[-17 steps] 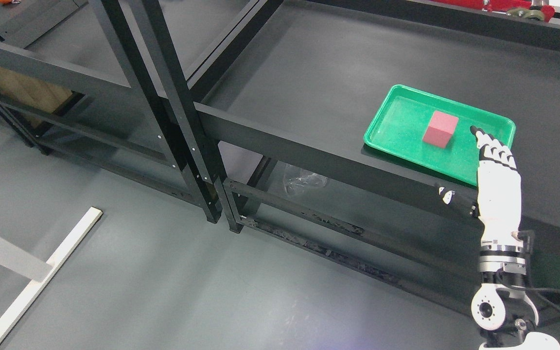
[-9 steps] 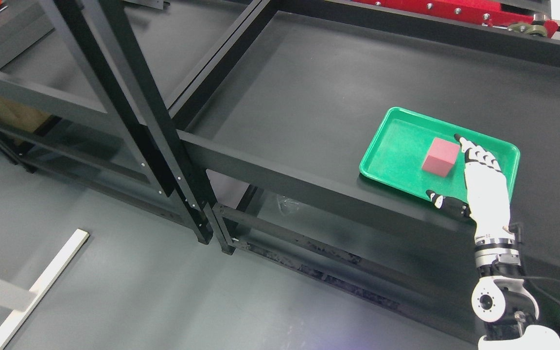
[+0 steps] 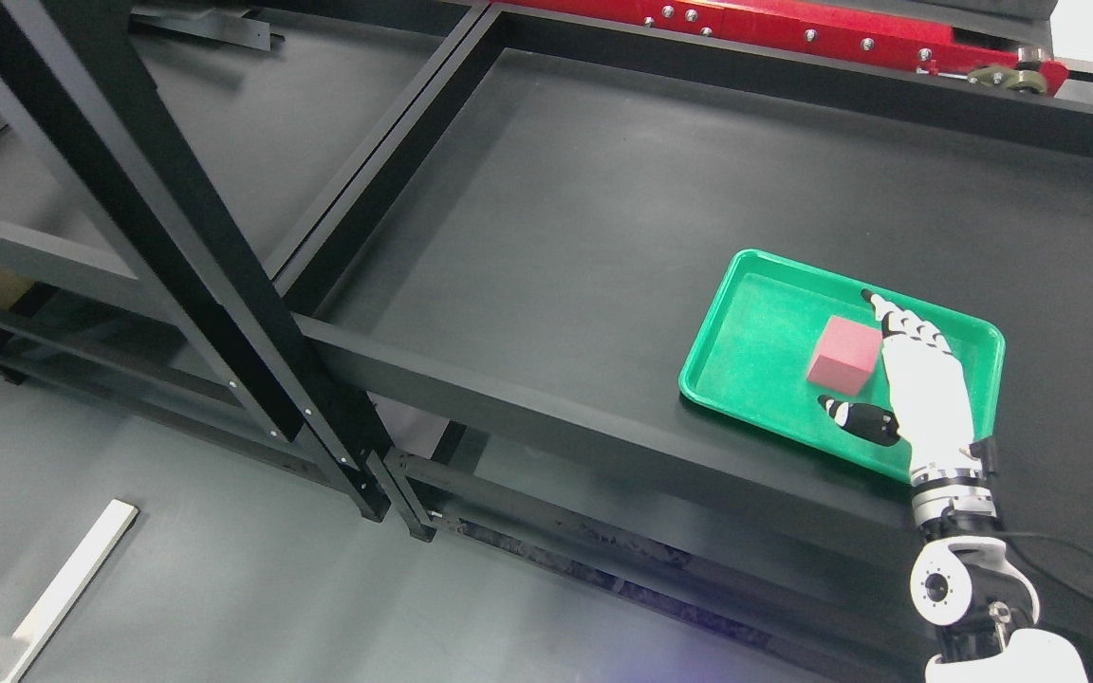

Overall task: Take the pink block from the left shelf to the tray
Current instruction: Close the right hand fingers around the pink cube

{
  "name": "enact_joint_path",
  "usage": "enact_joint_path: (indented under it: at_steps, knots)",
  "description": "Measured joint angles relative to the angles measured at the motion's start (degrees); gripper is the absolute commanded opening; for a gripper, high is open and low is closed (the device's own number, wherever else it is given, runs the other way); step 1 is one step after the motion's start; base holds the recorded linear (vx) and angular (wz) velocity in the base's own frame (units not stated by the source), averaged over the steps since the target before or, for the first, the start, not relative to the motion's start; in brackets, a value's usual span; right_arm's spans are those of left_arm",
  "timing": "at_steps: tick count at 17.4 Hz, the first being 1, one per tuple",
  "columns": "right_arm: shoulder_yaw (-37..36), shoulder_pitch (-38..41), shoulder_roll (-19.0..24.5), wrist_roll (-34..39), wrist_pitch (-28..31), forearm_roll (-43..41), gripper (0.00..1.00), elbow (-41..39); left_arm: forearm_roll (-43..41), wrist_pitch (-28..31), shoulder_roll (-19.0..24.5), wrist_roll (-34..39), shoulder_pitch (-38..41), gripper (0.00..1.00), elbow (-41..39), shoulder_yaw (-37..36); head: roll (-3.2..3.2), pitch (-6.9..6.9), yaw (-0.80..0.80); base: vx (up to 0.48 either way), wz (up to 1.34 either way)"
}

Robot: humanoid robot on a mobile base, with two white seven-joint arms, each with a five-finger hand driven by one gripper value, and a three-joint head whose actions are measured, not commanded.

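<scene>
A pink block [image 3: 842, 354] sits inside a green tray [image 3: 746, 323] on the black shelf at the right. My right hand [image 3: 864, 375] comes up from the lower right and hovers over the tray, right beside the block. Its fingers [image 3: 898, 323] are stretched out along the block's right side and the thumb [image 3: 852, 415] sticks out below the block's near side. The hand is open and holds nothing. The left arm does not show.
Black upright posts [image 3: 176, 247] and crossbars of the shelf frame stand at the left and centre. A red metal part [image 3: 793, 28] runs along the back. Grey floor with a white strip [image 3: 63, 588] lies at the lower left.
The camera has shifted, moving the whole scene. My right hand has advanced over the tray's near edge, closing in on the block's right side.
</scene>
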Motion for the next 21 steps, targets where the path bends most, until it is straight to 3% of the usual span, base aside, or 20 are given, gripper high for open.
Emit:
enact_joint_path:
  at_steps: [21]
  knots:
    - [3.19,-2.98,-2.32,1.49,0.16,1.72,0.95,10.02,0.00,0.00,0.00,0.00,0.01,1.00,0.00,0.00,0.00,0.00,0.00,0.061,-0.01]
